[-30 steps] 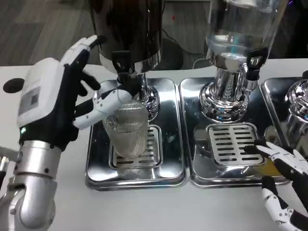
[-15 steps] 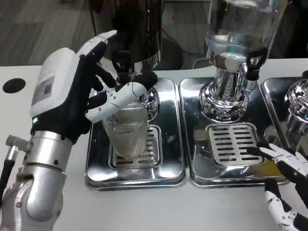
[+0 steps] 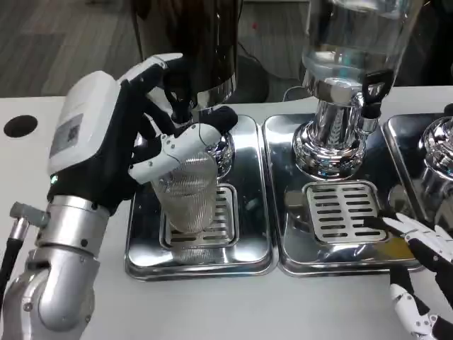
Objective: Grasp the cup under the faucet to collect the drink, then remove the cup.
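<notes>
Left hand (image 3: 124, 152) is at the dark dispenser's faucet, above the ribbed clear cup (image 3: 187, 195), not gripping the cup. That cup stands on the slotted grate of the left steel tray (image 3: 141, 241), directly under the dark dispenser's faucet (image 3: 182, 99). Right hand (image 3: 421, 269) hovers open, fingers spread, at the middle tray's (image 3: 294, 258) right front corner above the bench (image 3: 212, 304).

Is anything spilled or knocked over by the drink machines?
Nothing stands out. The ribbed clear cup stands upright on the drip tray under the dark dispenser's faucet, and no puddle shows on the white table.
</notes>
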Controlling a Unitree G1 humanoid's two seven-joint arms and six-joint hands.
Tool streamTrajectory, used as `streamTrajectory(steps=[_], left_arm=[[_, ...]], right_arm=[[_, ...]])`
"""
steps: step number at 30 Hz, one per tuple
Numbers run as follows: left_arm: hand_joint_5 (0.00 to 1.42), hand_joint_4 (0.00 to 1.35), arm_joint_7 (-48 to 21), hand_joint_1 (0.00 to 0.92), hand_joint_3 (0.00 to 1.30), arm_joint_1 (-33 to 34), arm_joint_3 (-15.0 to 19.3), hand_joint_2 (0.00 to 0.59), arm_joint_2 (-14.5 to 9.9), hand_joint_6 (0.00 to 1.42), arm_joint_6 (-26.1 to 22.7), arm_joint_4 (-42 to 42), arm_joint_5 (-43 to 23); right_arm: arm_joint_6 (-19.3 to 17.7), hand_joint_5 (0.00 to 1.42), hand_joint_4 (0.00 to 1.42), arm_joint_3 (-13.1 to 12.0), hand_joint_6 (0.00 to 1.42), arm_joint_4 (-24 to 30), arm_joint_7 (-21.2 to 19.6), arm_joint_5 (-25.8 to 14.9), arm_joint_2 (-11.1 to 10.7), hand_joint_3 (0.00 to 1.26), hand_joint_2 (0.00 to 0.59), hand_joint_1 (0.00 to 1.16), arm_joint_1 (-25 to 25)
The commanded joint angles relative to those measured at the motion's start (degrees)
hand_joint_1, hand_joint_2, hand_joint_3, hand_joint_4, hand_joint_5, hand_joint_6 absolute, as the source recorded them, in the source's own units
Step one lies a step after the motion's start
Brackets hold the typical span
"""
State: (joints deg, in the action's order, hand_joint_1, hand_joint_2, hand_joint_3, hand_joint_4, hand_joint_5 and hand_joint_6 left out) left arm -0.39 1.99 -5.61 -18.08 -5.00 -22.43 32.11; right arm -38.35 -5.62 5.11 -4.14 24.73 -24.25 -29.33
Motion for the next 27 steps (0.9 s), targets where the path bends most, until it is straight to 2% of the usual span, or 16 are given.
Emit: streamTrajectory(steps=[1,27], left_arm=[[0.76,0.33,-0.65,0.039,0.37,-1.94,0.12,0.037,0.08,0.88,0.32,-0.63,-0.11],[0.76,0.35,-0.9,0.027,0.38,-6.83,0.79,0.039,0.24,0.87,2.91,-0.95,-0.85]], right_arm=[[-1.02,0.12,0.12,-0.24,0.04,0.37,-0.01,-0.78,0.25,0.22,0.565,0.48,-0.2],[-0.84,0.12,0.12,0.41,0.04,0.58,0.32,-0.09,0.71,0.21,0.562,0.49,0.04]])
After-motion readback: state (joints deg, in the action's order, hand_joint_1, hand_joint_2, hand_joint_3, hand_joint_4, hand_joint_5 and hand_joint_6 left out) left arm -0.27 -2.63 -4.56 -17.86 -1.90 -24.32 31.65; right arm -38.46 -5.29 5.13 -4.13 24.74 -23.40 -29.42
